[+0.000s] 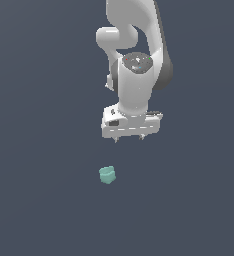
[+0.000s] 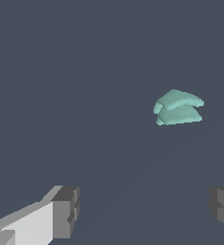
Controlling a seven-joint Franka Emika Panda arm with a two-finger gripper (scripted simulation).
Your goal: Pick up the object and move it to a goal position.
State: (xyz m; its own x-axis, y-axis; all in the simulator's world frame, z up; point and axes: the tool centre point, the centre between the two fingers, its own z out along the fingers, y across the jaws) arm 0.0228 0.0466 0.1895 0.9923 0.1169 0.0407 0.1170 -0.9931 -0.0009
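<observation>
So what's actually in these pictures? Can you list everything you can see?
teal-green block: one, teal-green, small and chunky with a notched top; it sits on the surface, apart from the arm, below the gripper and a little toward the exterior view's left. The wrist view shows it ahead of the fingers, not between them.
surface: one, plain dark grey-blue, filling the background of both views.
robot arm: one, white with dark joints, coming in from the top of the exterior view.
gripper: one, white body with grey fingertips; the jaws are spread wide and hold nothing.
</observation>
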